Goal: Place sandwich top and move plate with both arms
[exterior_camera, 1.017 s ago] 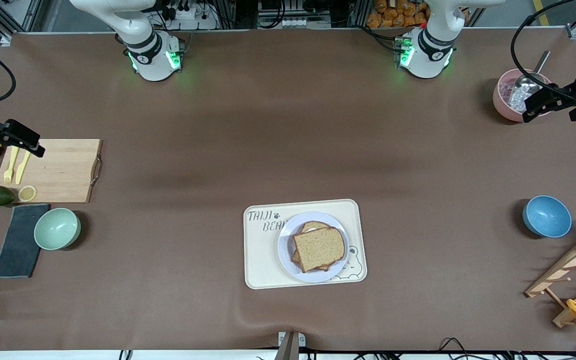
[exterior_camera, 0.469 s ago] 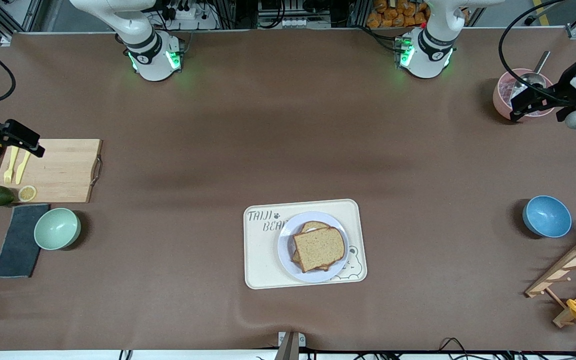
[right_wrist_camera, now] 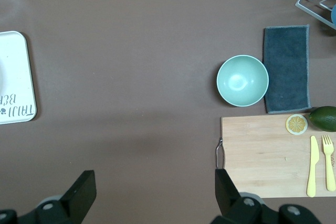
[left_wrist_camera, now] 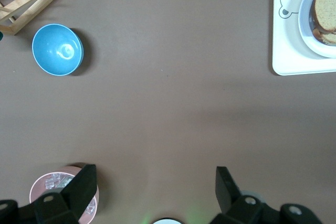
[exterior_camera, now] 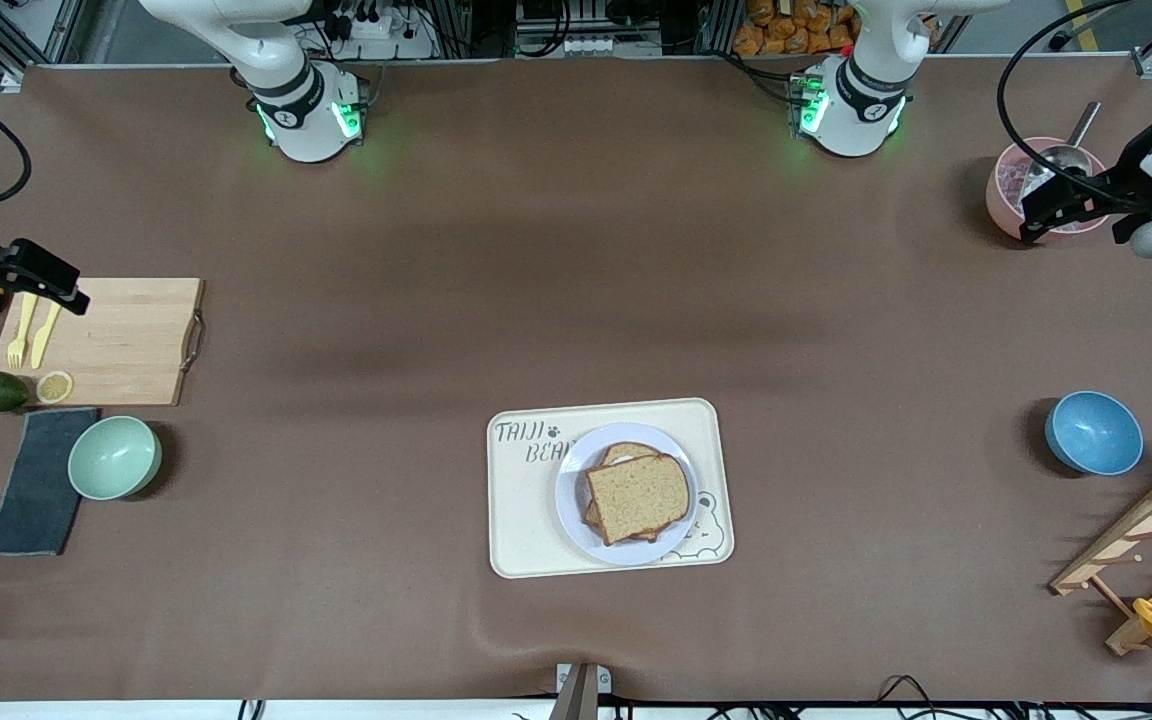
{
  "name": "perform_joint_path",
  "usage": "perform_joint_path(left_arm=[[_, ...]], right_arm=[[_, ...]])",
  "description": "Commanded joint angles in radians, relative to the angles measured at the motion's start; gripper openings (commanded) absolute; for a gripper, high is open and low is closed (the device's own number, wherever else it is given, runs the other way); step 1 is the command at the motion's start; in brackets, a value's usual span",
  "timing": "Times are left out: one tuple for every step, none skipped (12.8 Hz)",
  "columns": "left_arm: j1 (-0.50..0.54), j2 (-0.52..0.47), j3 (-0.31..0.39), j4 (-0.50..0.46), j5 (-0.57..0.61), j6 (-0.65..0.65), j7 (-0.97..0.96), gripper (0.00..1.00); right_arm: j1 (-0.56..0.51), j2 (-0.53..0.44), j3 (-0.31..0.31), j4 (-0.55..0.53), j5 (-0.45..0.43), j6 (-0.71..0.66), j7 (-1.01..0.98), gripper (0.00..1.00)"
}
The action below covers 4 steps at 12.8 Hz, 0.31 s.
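Sandwich top (exterior_camera: 638,497) on plate (exterior_camera: 570,492), in tray (exterior_camera: 514,500); both pincers, L (exterior_camera: 1058,209) & R (exterior_camera: 46,277), gape empty.

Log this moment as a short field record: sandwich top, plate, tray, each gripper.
sandwich top: bread slice lying on the lower slice, on the plate
plate: pale round plate resting on the tray
tray: cream bear tray, in the part of the table nearer the front camera
left gripper: open, empty, over the pink bowl at the left arm's end
right gripper: open, empty, over the cutting board edge by the yellow fork and yellow knife
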Motion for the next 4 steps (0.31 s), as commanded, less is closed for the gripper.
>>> perform_joint_path(left_arm=[[0.008,-0.016,-0.003,-0.013,-0.008,0.010,0.005,1.00],[0.011,-0.016,-0.003,-0.013,-0.010,0.010,0.004,1.00],[0.011,-0.014,0.000,-0.011,-0.010,0.010,0.005,1.00],[0.002,-0.013,0.012,-0.013,-0.008,0.010,0.006,1.00]], right_arm=[[-0.001,-0.003,0.001,-0.002,-0.014,0.003,0.011,1.00],[0.000,-0.003,0.001,-0.002,-0.012,0.003,0.011,1.00],[0.000,-0.003,0.001,-0.004,-0.014,0.003,0.011,1.00],[-0.001,-0.002,0.001,-0.002,-0.014,0.003,0.009,1.00]])
